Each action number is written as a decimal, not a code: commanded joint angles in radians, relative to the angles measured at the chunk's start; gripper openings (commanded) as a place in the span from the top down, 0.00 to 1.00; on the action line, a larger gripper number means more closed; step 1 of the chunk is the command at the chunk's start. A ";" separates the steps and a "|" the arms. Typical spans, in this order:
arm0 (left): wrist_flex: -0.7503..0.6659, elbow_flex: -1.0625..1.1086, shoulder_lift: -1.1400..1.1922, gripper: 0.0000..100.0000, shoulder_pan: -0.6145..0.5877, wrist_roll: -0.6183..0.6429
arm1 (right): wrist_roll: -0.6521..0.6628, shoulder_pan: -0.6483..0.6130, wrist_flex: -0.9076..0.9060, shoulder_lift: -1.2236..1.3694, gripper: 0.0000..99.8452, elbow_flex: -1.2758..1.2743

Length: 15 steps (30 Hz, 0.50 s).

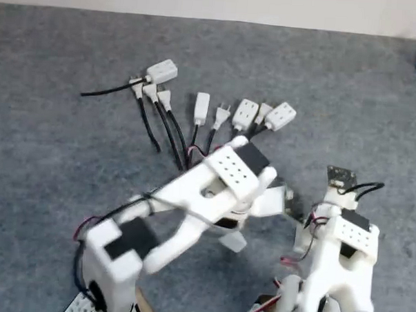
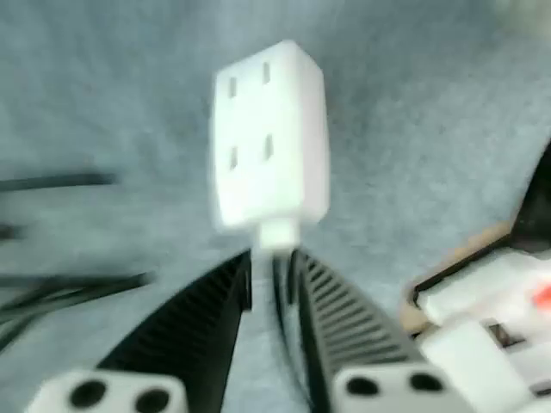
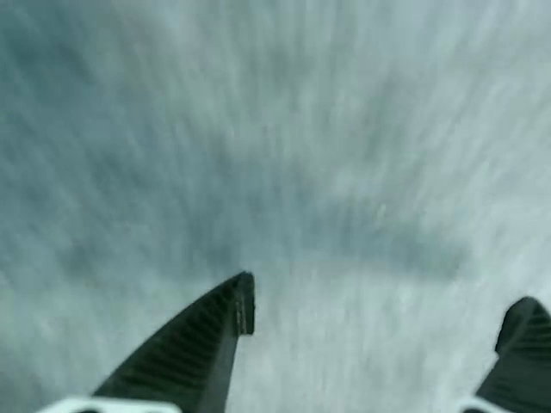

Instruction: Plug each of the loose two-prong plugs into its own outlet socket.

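Far left on the grey carpeted bench [image 1: 48, 190] there's a white outlet block on a black cord [image 1: 162, 71], with three white plugs on black cords [image 1: 150, 91] fanned out just beside it. Moving right, a loose white two-prong plug [image 1: 222, 116] lies next to a little cluster of white outlet sockets [image 1: 280, 115]. The left end effector [image 2: 274, 267] is clamped on the neck of a white four-slot outlet socket [image 2: 269, 138], right where its cord comes out. The right end effector [image 3: 385, 310] hangs over the carpet with its fingers spread wide.
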State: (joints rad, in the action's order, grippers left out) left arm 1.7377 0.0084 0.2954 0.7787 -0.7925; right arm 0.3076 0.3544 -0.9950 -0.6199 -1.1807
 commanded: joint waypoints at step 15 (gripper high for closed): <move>0.021 -0.005 -0.213 0.85 -0.119 -0.035 | -0.058 0.160 -0.002 -0.015 0.58 0.077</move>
State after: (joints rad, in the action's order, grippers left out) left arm 1.7392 0.0130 0.1895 0.7434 -0.8109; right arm 0.2954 0.4465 -1.0012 -0.6214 -1.1745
